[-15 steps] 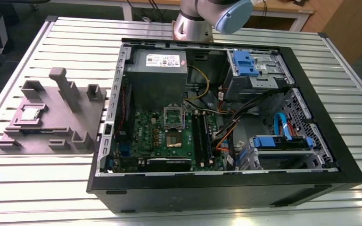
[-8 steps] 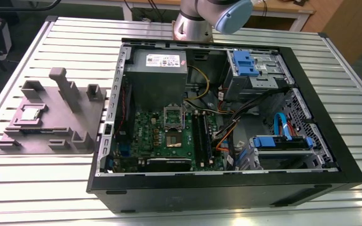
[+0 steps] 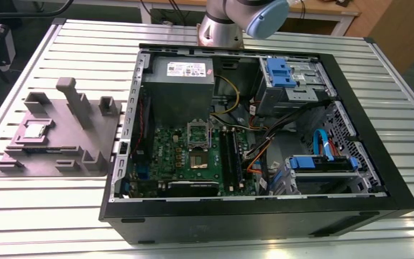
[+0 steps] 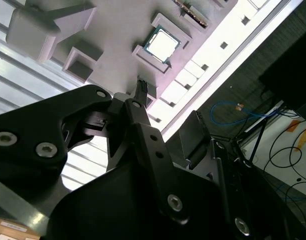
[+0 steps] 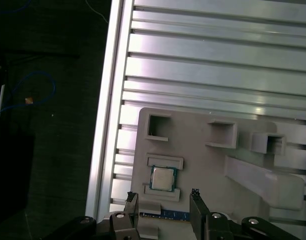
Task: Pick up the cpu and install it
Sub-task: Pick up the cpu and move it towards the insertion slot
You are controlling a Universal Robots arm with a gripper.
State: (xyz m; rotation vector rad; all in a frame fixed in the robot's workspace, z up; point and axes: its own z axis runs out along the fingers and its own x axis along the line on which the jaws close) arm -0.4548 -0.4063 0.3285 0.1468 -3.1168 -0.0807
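I see the cpu (image 3: 36, 129) seated in a pocket of the grey fixture (image 3: 63, 147), on the slatted table (image 3: 49, 216) at the exterior view's left, well apart from the open computer case (image 3: 264, 221). In the first wrist view my claw (image 5: 163, 201) hangs over that fixture, fingers partly open and gripping nothing, with the cpu near the gap between the tips.

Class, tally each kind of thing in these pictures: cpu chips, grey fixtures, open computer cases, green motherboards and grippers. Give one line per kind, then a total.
cpu: 1
grey fixture: 1
open computer case: 1
green motherboard: 1
gripper: 1
Total: 5
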